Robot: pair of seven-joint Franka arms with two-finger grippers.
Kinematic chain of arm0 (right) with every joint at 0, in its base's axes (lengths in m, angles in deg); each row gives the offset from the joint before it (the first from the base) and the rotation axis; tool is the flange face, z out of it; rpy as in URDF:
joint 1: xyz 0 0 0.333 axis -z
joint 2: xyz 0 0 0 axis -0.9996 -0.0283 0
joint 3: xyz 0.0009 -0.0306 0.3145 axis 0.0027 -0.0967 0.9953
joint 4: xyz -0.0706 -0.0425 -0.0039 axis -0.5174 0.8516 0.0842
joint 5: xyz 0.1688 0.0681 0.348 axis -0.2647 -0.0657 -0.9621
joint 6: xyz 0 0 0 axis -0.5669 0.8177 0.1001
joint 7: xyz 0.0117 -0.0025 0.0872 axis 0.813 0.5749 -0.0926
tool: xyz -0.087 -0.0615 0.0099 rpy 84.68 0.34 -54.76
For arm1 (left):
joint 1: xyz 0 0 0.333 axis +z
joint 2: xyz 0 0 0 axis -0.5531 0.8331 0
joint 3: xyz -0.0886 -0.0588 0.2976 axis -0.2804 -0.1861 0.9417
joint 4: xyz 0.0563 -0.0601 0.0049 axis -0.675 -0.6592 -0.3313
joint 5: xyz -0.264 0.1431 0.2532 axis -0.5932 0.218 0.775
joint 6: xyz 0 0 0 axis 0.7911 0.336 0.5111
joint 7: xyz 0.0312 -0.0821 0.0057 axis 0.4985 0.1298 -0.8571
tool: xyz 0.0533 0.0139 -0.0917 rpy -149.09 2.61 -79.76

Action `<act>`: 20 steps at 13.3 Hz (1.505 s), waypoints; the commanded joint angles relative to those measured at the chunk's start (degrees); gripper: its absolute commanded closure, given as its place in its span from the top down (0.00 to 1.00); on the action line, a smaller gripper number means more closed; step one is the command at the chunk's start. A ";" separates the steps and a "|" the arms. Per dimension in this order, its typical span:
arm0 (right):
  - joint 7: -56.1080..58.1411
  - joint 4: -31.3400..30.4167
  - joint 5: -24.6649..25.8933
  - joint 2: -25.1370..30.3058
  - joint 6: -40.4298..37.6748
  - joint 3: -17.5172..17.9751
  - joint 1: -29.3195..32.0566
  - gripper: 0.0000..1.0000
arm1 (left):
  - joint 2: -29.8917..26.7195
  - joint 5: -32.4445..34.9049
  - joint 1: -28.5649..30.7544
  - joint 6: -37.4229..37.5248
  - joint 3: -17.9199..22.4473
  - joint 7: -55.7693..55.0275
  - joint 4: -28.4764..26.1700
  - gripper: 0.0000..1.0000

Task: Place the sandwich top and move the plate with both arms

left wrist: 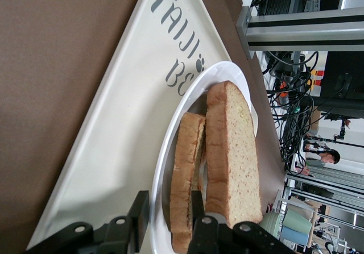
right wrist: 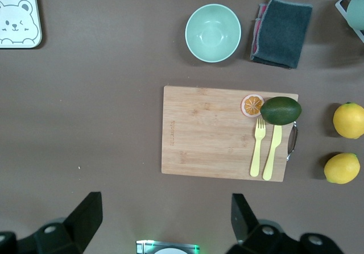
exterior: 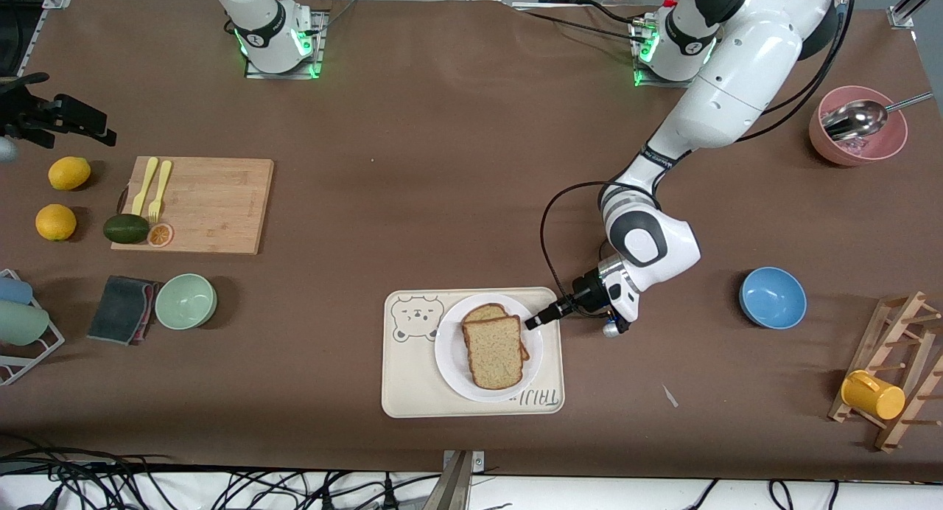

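Note:
The sandwich top, a speckled tan bread slice, lies on another bread slice on the white plate. My left gripper is low at the plate's edge toward the left arm's end of the table. In the left wrist view the gripper is open and straddles the plate's rim. One finger is outside the rim over the tray, the other is above the lower slice, beside the sandwich top. My right gripper is open and empty, held high over the table.
The plate rests on a cream bear tray. A blue bowl sits toward the left arm's end, with a mug rack and a pink bowl with a spoon. A green bowl, grey cloth and cutting board sit toward the right arm's end.

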State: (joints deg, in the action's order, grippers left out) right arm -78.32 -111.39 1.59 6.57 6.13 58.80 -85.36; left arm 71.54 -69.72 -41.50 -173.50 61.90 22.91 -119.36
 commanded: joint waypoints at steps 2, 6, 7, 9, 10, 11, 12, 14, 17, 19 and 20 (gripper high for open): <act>-0.10 0.12 -0.05 0.39 -0.75 0.34 0.23 1.00 | -1.85 2.08 -0.34 -0.65 0.56 -1.56 -1.38 0.54; -0.10 0.21 -0.05 0.39 -0.75 0.34 0.23 1.00 | -4.05 3.13 -0.07 -0.56 0.74 -1.82 -3.49 0.75; -0.10 0.21 -0.05 0.31 -0.75 0.34 0.23 1.00 | -4.75 3.13 0.02 -0.65 0.83 -1.82 -4.54 0.78; 0.07 0.30 -0.05 0.31 -1.97 0.25 0.23 1.00 | -6.77 3.22 0.02 -0.65 0.92 -1.82 -6.56 0.86; 0.07 0.30 0.03 0.39 -2.06 0.25 0.23 1.00 | -8.09 3.22 -0.07 -0.65 1.18 -1.82 -7.79 0.92; 0.07 0.30 0.03 0.39 -2.06 0.25 0.23 1.00 | -9.58 3.31 -0.07 -0.65 1.35 -1.82 -9.37 0.99; 0.07 0.30 0.03 0.39 -2.06 0.17 0.23 1.00 | -10.81 4.70 -0.07 -0.65 1.36 -1.91 -10.78 0.99; 0.07 0.30 0.12 0.39 -2.06 0.34 0.23 1.00 | -13.27 6.47 0.19 -0.82 1.53 -1.99 -13.50 0.99; 0.07 0.30 0.12 0.39 -2.06 0.52 0.23 1.00 | -16.61 7.78 0.19 -3.71 1.80 -1.91 -17.37 1.00; 0.07 0.39 0.21 0.39 -2.06 0.43 0.23 1.00 | -18.55 9.80 0.10 -6.44 1.80 -1.91 -20.09 1.00; 0.07 0.39 0.30 0.39 -2.06 0.43 0.23 1.00 | -19.34 10.85 0.19 -6.89 1.88 -1.82 -21.24 1.00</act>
State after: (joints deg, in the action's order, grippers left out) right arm -78.31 -111.38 1.59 6.57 4.96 58.96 -85.37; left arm 56.19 -61.73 -41.32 -179.04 63.44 22.51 -135.85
